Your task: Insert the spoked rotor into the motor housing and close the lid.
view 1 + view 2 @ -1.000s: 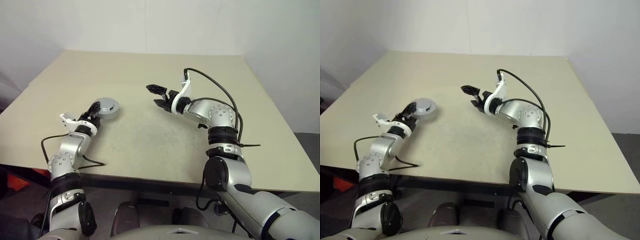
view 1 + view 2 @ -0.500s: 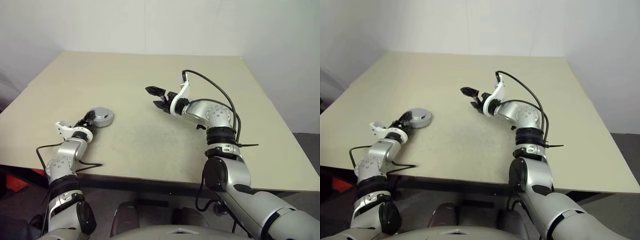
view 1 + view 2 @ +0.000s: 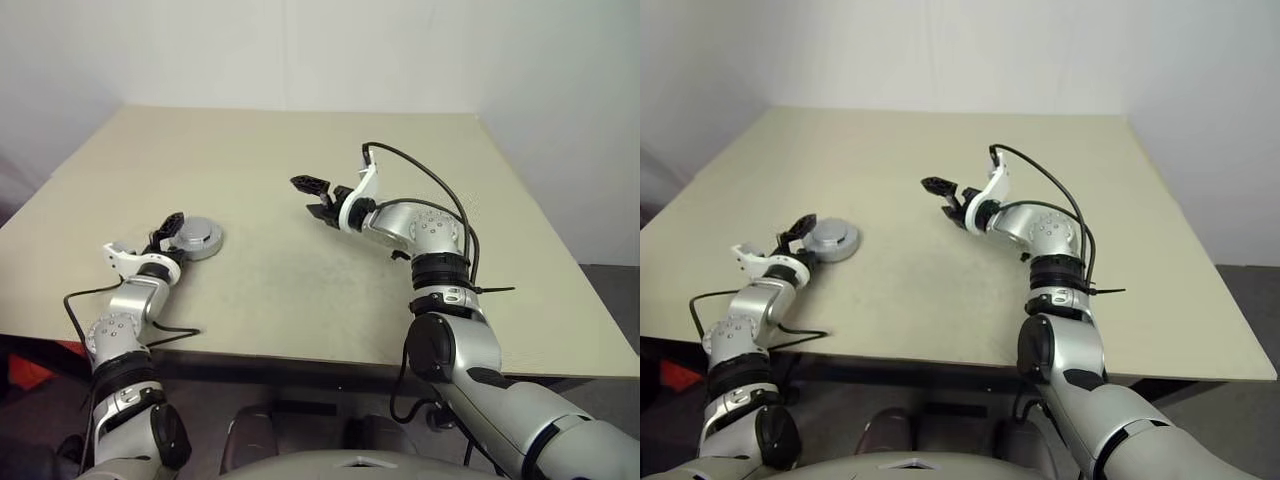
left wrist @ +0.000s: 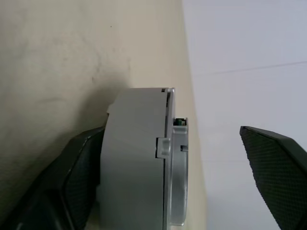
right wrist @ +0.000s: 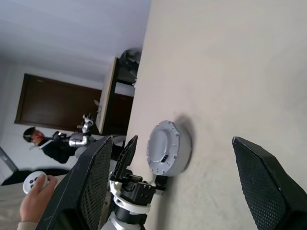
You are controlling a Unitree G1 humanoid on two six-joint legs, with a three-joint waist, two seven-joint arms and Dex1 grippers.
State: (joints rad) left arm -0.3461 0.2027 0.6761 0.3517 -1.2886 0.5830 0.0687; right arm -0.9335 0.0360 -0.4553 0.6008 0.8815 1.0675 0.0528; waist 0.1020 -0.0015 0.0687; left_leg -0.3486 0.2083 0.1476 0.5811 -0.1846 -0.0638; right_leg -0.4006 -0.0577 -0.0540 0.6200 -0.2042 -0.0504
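Nearest you, the left tool (image 3: pixel 168 227) sits low at the near-left of the surface (image 3: pixel 300 280), its fingers spread wide. One finger (image 4: pixel 81 177) lies against the wall of the motor housing (image 3: pixel 196 239), the other (image 4: pixel 276 167) stands well clear of it, so nothing is clamped. The housing rests flat on the surface just ahead of that tool, and the lid (image 5: pixel 160 149) already sits on top of it (the seam between lid and drum is plain in the left wrist view). The spoked rotor cannot be seen, since a closed lid hides whatever is inside.

By my reading, your task looks essentially finished: the assembly is closed and set down, and the left tool appears to have let it go. What seems left is only to draw that tool away without nudging the drum, since one finger is touching its side.

Further out, toward the middle of the surface, the right tool (image 3: pixel 314 196) hangs above the bare top with its fingers apart and nothing between them, well apart from the housing. Beyond the far-left edge, in the right wrist view, a person's hand (image 5: pixel 33 203) holds a small white controller.
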